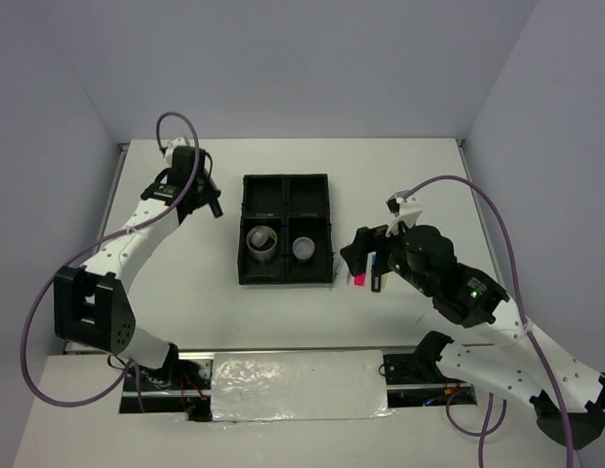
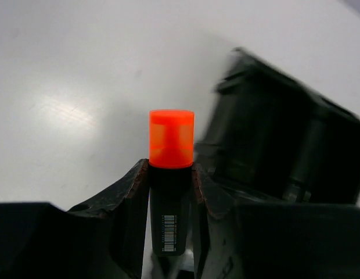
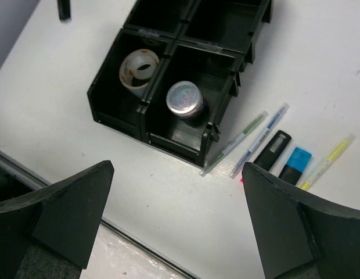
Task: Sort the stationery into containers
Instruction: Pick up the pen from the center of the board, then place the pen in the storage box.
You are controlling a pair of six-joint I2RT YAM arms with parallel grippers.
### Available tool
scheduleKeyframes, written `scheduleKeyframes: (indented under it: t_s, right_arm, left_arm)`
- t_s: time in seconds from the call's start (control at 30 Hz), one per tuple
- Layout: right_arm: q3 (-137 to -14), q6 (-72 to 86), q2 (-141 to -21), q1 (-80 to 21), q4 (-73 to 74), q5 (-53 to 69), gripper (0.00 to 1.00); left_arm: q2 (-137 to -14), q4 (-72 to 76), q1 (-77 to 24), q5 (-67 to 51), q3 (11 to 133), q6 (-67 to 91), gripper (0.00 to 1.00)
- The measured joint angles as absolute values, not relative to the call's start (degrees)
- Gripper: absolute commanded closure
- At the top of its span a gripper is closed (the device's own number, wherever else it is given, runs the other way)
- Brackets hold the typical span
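Note:
My left gripper [image 2: 169,165] is shut on the orange-capped stick [image 2: 171,139], a black body with an orange cap, held above the table left of the black four-compartment tray [image 1: 286,185]. In the top view that gripper [image 1: 209,198] is off the tray's far left corner. The grey tape ring [image 3: 139,70] lies in the near left compartment and the grey-white cylinder [image 3: 184,99] stands in the near right one. My right gripper [image 3: 177,166] is open and empty above the table beside the tray's near right corner. A green pen, a blue pen, a blue highlighter [image 3: 296,164] and a thin yellow pen [image 3: 328,161] lie right of the tray.
A black highlighter body [image 3: 272,150] lies between the pens and the blue highlighter, with a pink tip [image 1: 359,280] showing under my right gripper [image 1: 366,265]. The tray's two far compartments [image 3: 226,20] look empty. A foil-covered strip [image 1: 298,385] runs along the near edge.

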State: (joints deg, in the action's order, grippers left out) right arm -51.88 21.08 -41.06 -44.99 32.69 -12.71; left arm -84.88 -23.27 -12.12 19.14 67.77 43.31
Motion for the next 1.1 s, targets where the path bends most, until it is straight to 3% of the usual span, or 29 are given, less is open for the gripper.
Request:
scheduleKeyframes:
  t_s: [0.23, 0.37, 0.7, 0.77, 0.8, 0.83, 0.93, 1.1]
  right_arm:
    - [-50.1, 21.2, -43.7, -44.1, 32.7, -13.6, 0.0]
    - [-48.6, 21.5, -43.4, -43.8, 32.6, -13.1, 0.0]
    - [-46.0, 22.7, -44.7, -43.1, 32.4, -12.8, 0.0]
    - [-45.8, 23.0, -44.7, -43.1, 32.4, -12.8, 0.0]
    - [-45.7, 23.1, -44.6, -43.1, 32.3, -12.8, 0.0]
    - [-45.6, 23.1, -44.6, -43.0, 32.4, -12.8, 0.0]
    - [-45.6, 23.1, -44.3, -42.8, 32.4, -12.9, 0.0]
    - [-45.2, 23.2, -44.0, -41.9, 32.3, -12.9, 0.0]
  left_arm:
    - [-96.3, -18.6, -18.5, 14.7, 89.0, 34.4, 0.95]
    - [-105.5, -18.7, -20.0, 13.0, 98.6, 30.7, 0.82]
    - [-114.7, -20.8, -19.7, 10.8, 101.3, 27.1, 0.62]
    - [-114.9, -20.7, -20.0, 10.8, 101.3, 26.9, 0.47]
    - [-114.9, -20.6, -20.1, 10.6, 101.3, 26.9, 0.32]
    - [-114.9, -20.4, -20.3, 10.6, 101.3, 26.7, 0.27]
    - [-114.9, -19.8, -20.5, 10.6, 101.1, 27.0, 0.21]
    - [-114.9, -19.7, -20.8, 10.8, 100.8, 27.2, 0.2]
